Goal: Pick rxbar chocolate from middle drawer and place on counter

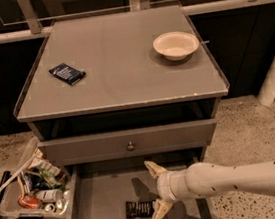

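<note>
1. Table [120,91]: the grey top carries a dark blue packet [66,73] at left and a white bowl [176,45] at right.
2. Middle drawer [97,207]: stands open below the knobbed drawer front [82,149].
3. Claw [154,190]: sits over the drawer floor with its fingers spread wide, gripping nothing.
4. Rxbar chocolate [139,208]: lies flat on the drawer floor, just beside the lower finger.
</note>
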Available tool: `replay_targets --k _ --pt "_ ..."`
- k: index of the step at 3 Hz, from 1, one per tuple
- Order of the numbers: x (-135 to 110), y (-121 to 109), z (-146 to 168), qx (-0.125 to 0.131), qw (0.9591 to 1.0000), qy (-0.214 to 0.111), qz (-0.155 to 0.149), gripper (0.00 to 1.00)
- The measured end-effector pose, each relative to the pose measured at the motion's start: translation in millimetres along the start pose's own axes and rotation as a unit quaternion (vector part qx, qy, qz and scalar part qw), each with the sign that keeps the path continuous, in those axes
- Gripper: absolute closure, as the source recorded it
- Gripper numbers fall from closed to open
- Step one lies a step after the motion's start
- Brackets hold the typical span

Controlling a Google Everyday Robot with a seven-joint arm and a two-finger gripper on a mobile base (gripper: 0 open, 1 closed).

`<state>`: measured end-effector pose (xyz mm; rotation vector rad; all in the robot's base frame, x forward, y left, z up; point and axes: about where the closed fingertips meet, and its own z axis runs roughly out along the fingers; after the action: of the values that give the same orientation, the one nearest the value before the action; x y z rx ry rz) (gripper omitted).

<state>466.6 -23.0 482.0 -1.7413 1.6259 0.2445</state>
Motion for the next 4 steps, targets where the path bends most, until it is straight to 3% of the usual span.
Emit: replay_targets --k 2,4 --pt "42 7 30 -0.034 0.9993 -0.005 0.017 0.0" --pt "65 43 61 -0.08 0.9935 -0.032 0.075 0.0"
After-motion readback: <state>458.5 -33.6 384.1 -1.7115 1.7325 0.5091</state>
